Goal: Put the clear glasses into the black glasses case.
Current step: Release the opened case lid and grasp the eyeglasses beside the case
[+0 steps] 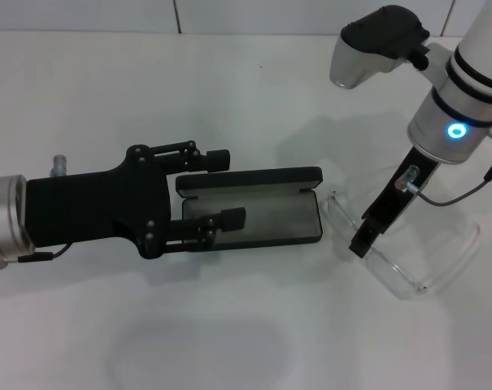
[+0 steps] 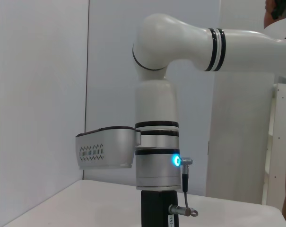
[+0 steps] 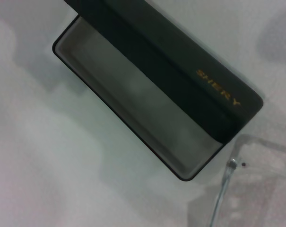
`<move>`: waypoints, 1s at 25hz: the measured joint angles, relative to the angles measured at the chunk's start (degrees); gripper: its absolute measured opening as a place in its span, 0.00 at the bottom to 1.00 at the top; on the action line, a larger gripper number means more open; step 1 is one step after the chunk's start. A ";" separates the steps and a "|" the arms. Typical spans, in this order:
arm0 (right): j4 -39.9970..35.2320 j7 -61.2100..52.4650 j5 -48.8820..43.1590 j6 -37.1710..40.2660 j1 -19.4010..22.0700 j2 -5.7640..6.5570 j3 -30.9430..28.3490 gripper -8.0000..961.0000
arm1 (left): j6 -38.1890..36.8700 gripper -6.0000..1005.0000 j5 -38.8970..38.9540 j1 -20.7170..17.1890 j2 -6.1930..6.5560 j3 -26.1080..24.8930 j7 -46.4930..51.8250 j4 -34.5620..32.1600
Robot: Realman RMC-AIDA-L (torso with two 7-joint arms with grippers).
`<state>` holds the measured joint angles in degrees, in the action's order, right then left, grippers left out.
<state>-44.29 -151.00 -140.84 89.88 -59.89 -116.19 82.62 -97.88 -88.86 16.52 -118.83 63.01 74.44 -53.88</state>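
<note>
Clear glasses lie on the white surface just beside the right-hand end of the black glasses case, not yet inside it. The case stands open, grey lining exposed, its long axis running left to right. The right gripper is the nearer arm, lowered onto the near edge of the lens; whether its jaws pinch it cannot be told. The left gripper hangs over the case's left end, jaws spread, one finger over the lining.
</note>
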 joint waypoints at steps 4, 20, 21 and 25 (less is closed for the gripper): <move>0.00 0.01 0.12 0.07 0.00 0.00 0.00 0.63 | 0.00 0.71 0.00 0.00 0.00 0.00 0.00 0.00; 0.36 0.33 -0.41 0.38 -0.06 0.14 -0.01 0.46 | 0.21 0.71 0.10 0.08 -0.16 0.01 -1.27 0.00; 0.40 0.38 -0.41 0.31 -0.06 0.14 -0.01 0.46 | 0.24 0.71 0.13 0.08 -0.18 0.00 -1.27 0.00; 0.51 0.59 -0.52 0.20 -0.05 0.17 0.00 0.43 | 0.45 0.71 0.18 0.08 -0.18 0.00 -1.29 0.00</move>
<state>-43.78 -150.41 -141.36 90.08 -59.94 -116.02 82.62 -97.43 -88.69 16.61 -119.01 63.02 73.15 -53.88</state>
